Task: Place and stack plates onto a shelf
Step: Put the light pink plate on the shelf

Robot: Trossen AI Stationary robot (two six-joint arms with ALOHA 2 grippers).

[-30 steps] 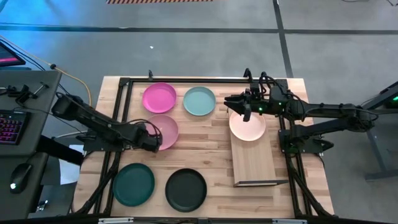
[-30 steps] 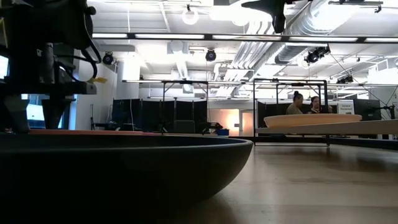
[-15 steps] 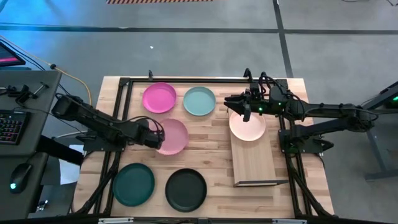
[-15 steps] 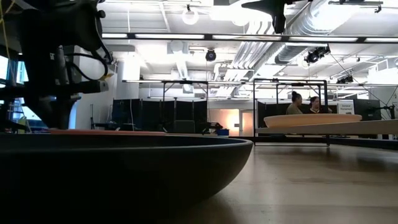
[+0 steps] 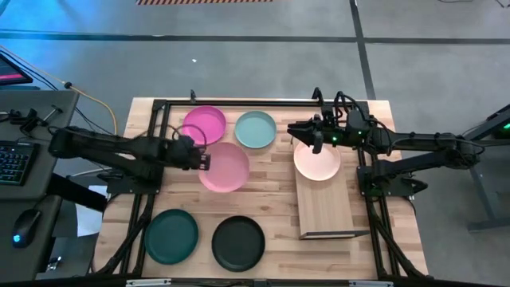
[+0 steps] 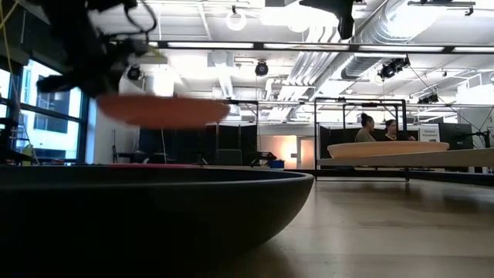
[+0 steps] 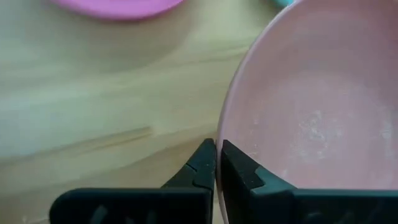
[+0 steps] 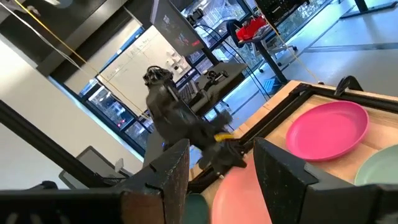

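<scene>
Left gripper (image 5: 199, 158) clamped on the light pink plate (image 5: 225, 167) by its rim, lifted clear of the table (image 5: 271, 171). Best carried level toward the shelf (image 5: 327, 209), lowered squarely onto the cream-peach plate (image 5: 317, 160) already there. Right gripper (image 5: 312, 137), fingers spread and empty, hovering over that plate: in the way. Magenta plate (image 5: 204, 124) and teal plate (image 5: 255, 129) close beside the route.

From my low camera, the round shallow black plate (image 6: 147, 216) fills the near foreground and blocks most of the counter behind it, and the light pink plate (image 6: 162, 110) shows only as a smeared blur. On the left wrist camera that pink plate (image 7: 323, 106) runs off the frame, with the round magenta plate (image 7: 118, 6) reduced to a sliver. On the right wrist camera, the pale teal plate (image 8: 379, 169) is clipped at the corner.
</scene>
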